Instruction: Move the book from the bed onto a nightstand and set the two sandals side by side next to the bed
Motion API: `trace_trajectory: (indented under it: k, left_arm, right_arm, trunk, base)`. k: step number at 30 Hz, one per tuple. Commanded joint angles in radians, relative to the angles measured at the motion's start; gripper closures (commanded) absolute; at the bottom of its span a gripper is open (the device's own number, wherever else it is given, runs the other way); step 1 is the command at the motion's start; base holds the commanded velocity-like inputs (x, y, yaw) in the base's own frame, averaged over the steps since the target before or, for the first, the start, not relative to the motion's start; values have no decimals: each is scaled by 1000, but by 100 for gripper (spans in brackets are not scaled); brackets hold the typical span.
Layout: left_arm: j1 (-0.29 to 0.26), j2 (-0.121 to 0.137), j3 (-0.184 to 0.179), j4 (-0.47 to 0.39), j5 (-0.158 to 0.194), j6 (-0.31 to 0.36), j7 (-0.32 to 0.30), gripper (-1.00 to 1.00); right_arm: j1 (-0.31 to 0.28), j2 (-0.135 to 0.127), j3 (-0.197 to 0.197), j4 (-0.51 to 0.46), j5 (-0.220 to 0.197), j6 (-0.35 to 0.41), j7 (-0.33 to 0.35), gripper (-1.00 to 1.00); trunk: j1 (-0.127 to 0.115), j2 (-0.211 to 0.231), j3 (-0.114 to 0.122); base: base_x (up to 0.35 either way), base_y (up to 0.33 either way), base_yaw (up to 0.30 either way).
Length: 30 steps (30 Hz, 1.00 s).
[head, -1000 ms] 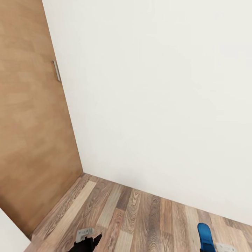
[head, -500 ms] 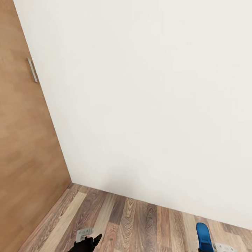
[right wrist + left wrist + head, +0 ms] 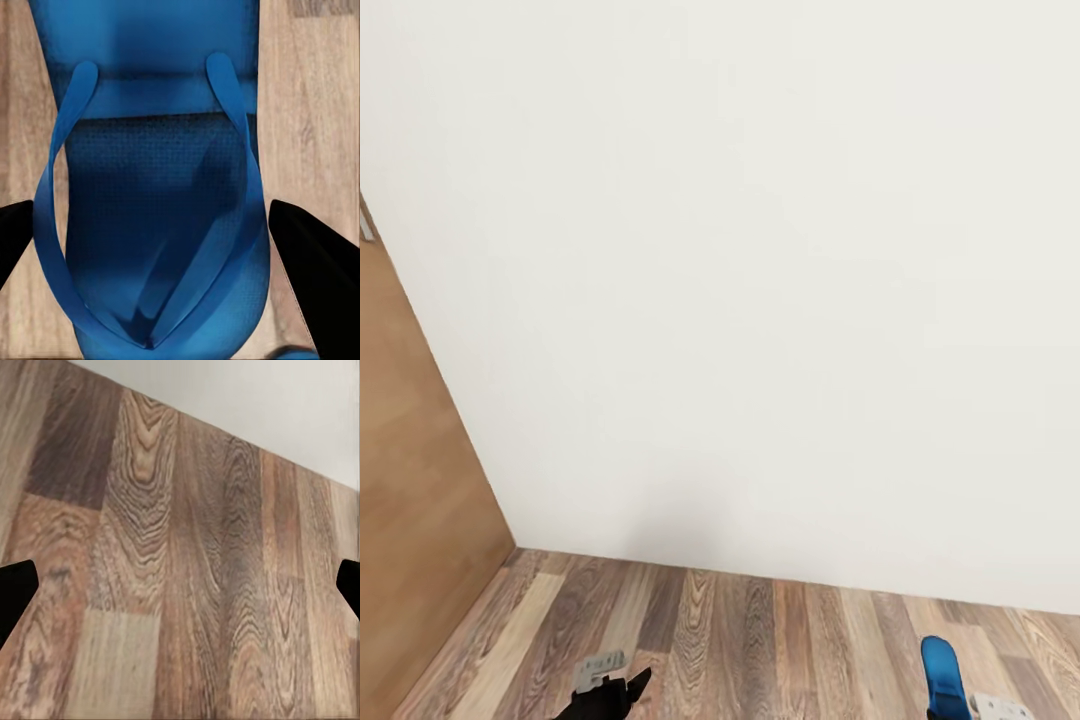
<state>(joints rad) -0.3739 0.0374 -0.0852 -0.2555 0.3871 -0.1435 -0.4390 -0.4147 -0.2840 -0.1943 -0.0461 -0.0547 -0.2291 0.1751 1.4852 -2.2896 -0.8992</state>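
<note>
While a plain white wall (image 3: 780, 280) takes up most of the head view, a strip of wood-plank floor (image 3: 760, 640) runs along its foot, and a light-brown wooden panel (image 3: 410, 480) stands at the left, meeting the wall in a corner. At the lower left edge of that view sits the left gripper (image 3: 622, 690), dark, with a grey bracket beside it; its wrist view looks down on bare planks (image 3: 180, 585) and a slice of wall, with the two dark fingertips (image 3: 15, 592) far apart at opposite edges and nothing between them, so the fingers are spread. At the lower right edge a bright blue sandal (image 3: 943, 675) pokes forward above the floor. The right wrist view has this sandal (image 3: 154, 195) between the two dark fingertips (image 3: 315, 277) of the right gripper (image 3: 161, 262), its straps facing the camera, the fingers closing on its sides so that it is grasped.
</note>
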Motion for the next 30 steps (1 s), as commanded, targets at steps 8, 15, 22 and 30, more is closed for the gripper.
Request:
trace_trajectory:
  k: [8, 15, 22, 30]
  left_arm:
    - [0, 1, -8, 1, 7, -5, -1, -100]
    - [-1, 1, -8, 1, 7, -5, -1, -100]
    - [0, 1, -8, 1, 7, -5, -1, -100]
    - [0, 1, -8, 1, 7, -5, -1, -100]
  right_arm:
    - [-1, 0, -7, 2, -6, -3, 7, 100]
    - [-1, -1, -7, 2, -7, -3, 7, 100]
    - [-1, -1, -7, 2, -7, -3, 7, 100]
    - [-1, -1, -7, 2, -6, -3, 7, 100]
  trunk:
    - [0, 0, 3]
    - [0, 0, 6]
    - [0, 0, 9]
    - [0, 0, 13]
  base:
    - [43, 8, -300]
    - [245, 75, -300]
    - [46, 14, -300]
    - [3, 1, -300]
